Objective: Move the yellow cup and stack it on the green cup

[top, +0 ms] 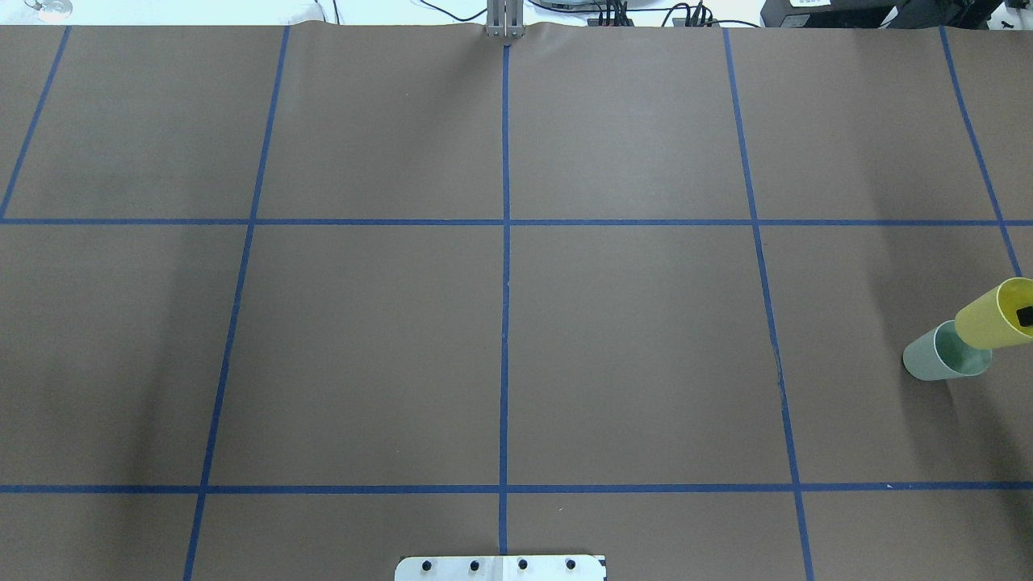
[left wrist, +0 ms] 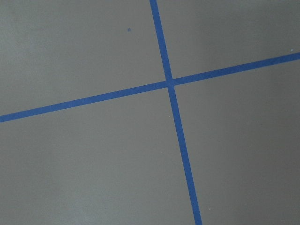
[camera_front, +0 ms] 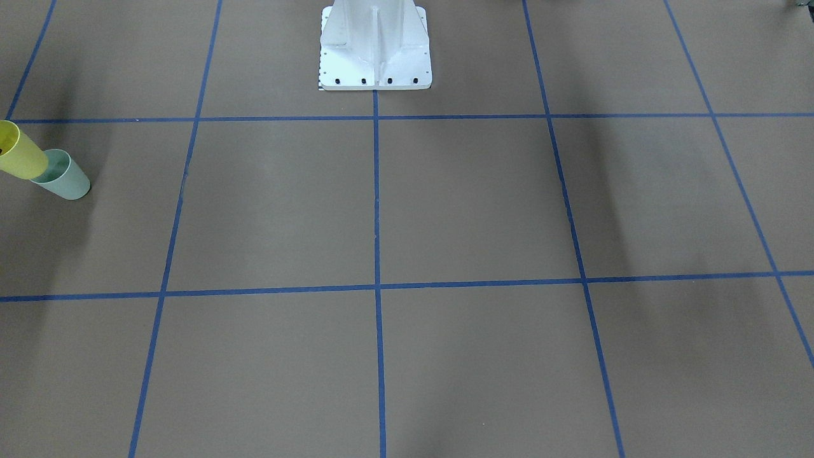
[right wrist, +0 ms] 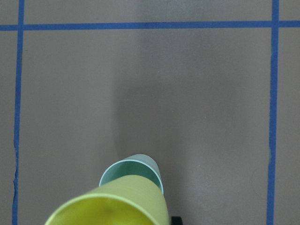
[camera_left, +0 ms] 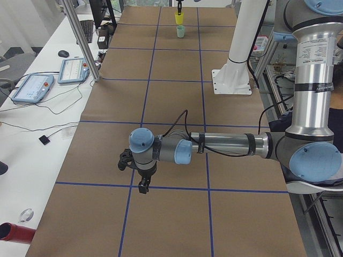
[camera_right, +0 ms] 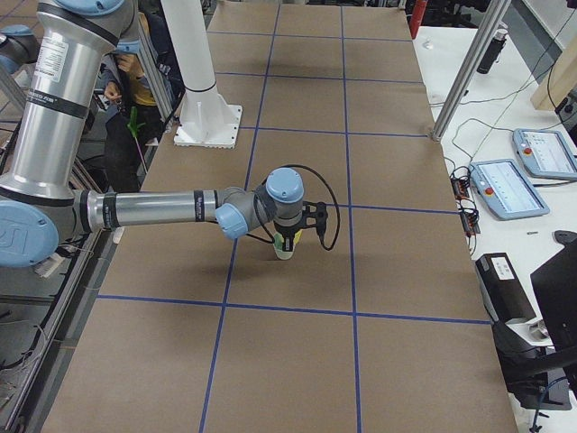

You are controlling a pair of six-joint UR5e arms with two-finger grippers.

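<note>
Front-facing view: the green cup (camera_front: pixel 63 178) stands at the view's left edge on the brown paper (camera_front: pixel 477 203). The yellow cup (camera_front: pixel 20 159) is right over its mouth, and the white robot base (camera_front: pixel 375 48) is well apart.

Overhead: 1 black finger (top: pixel 1026 315) shows inside the yellow rim.

Left side view: the left gripper (camera_left: pixel 143 184) hovers over blue tape (camera_left: pixel 96 185); how its jaws stand cannot be told.

Right side view: the right gripper (camera_right: pixel 287 236) is clamped on the yellow cup.

Soft, even light from above falls on the brown table (top: pixel 629 339). Broad, faint shadow bands lie toward its left and right edges. In the right wrist view the yellow cup (right wrist: pixel 112 206) is blurred, close to the lens, while the tape lines (right wrist: pixel 140 26) are sharp.
</note>
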